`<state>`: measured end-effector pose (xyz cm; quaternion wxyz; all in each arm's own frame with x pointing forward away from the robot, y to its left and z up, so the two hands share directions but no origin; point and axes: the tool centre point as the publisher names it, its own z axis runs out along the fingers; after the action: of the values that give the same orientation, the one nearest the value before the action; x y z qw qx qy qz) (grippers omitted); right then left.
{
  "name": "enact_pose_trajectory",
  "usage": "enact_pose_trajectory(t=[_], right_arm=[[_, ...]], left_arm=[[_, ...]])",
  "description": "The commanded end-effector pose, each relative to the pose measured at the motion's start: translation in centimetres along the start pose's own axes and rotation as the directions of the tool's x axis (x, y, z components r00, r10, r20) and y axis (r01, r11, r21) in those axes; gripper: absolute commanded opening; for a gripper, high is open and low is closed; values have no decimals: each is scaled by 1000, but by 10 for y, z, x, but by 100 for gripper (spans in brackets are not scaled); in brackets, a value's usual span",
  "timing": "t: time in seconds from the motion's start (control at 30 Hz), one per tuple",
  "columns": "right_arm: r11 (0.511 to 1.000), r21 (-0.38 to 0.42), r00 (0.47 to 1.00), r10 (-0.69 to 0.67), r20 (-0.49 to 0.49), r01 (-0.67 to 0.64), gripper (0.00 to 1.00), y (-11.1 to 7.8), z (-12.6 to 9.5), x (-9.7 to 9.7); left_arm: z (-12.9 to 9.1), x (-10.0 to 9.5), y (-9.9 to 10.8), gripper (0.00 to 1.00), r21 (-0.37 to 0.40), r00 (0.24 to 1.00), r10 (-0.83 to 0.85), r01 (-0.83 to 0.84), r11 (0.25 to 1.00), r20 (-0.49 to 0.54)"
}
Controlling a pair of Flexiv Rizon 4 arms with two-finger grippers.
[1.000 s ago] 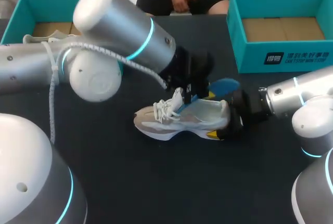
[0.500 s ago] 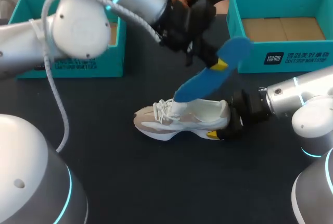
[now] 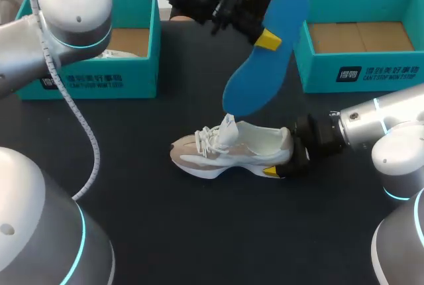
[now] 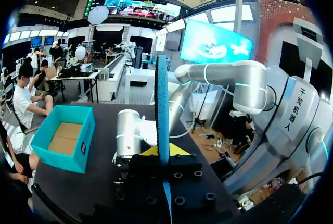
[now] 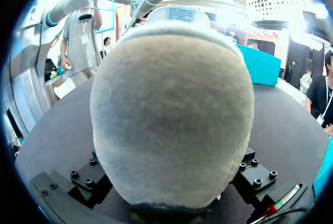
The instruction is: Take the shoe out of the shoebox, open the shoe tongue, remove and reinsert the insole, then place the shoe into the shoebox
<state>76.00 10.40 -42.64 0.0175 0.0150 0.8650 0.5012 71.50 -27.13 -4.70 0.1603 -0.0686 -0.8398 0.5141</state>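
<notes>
Fingers [image 3: 267, 40] of left gripper [image 3: 260, 33]: pinch blue insole [image 3: 262, 66] in upper middle of frame, lower end just above shoe [image 3: 232, 151] at centre of table [image 3: 199, 232]. Right gripper [image 3: 286, 160]: clamps shoe's heel, right of centre.

Left wrist view: holds insole [image 4: 162, 94] edge-on, squeezed between both fingers.

Right wrist view: shows shoe [image 5: 171, 109] heel wedged between fingers.

Dark matte table [image 3: 199, 232]
</notes>
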Motion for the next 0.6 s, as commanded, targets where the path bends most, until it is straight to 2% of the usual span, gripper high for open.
enact_pose_trajectory(t=[0.03,0.47,0.6], right_arm=[[1000,4,1000,1,2,-1,0,-2,4,1],[1000,4,1000,1,2,-1,0,-2,4,1],[1000,4,1000,1,2,-1,0,-2,4,1]], left_arm=[[-1,1,4,0,15,1000,2,-2,1000,1],[-1,1,4,0,15,1000,2,-2,1000,1],[-11,26,-4,0,63,993,-108,105,992,47]])
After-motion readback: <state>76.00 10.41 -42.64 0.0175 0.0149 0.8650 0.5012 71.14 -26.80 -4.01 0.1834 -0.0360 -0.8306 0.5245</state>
